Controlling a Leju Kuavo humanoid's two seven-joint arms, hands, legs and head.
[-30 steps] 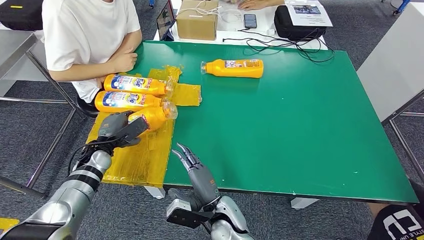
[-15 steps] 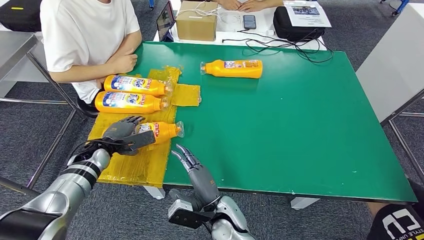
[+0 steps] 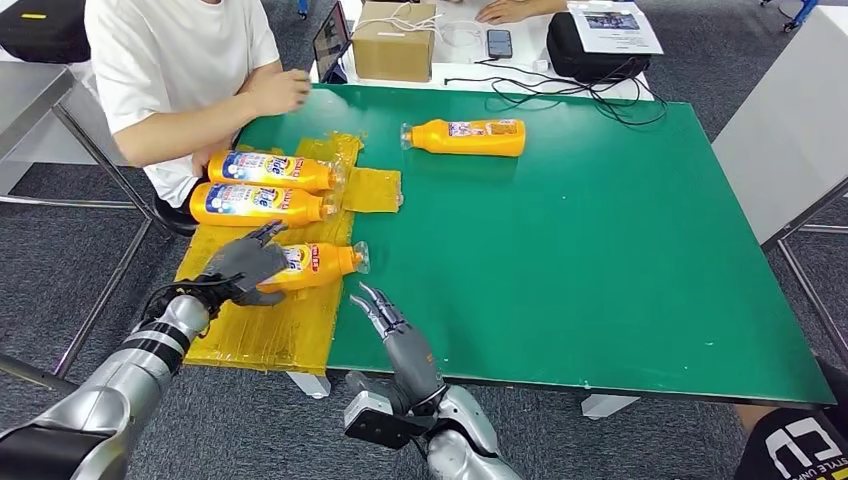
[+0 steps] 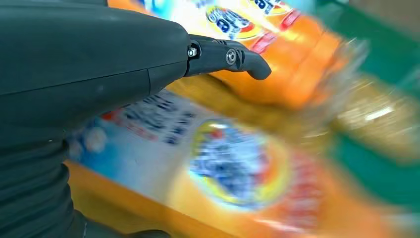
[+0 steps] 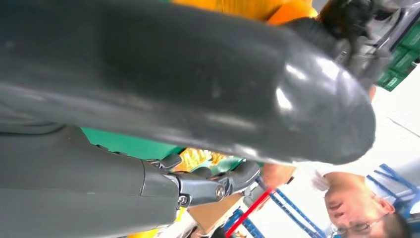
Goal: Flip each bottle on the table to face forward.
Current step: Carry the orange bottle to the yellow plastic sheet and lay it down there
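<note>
Four orange bottles lie on their sides on the green table (image 3: 600, 250). Two bottles (image 3: 268, 170) (image 3: 258, 203) lie label-up on a yellow plastic sheet (image 3: 270, 325). A third bottle (image 3: 318, 263) lies just in front of them, its blue label facing up, cap to the right. My left hand (image 3: 245, 268) rests over its base end with the fingers spread; in the left wrist view the same label (image 4: 237, 168) is blurred under the palm. A fourth bottle (image 3: 468, 137) lies alone at the far middle. My right hand (image 3: 395, 330) hovers at the front edge, fingers straight, holding nothing.
A person in a white shirt (image 3: 170, 70) sits at the far left corner, one hand (image 3: 283, 92) raised by the table edge. Behind the table are a cardboard box (image 3: 395, 40), a phone (image 3: 500, 42), a black bag (image 3: 600, 55) and cables.
My left hand drew the third bottle toward the front, laid it label-up and loosened its fingers. The person's hand lifted toward the far edge. My right hand barely moved.
</note>
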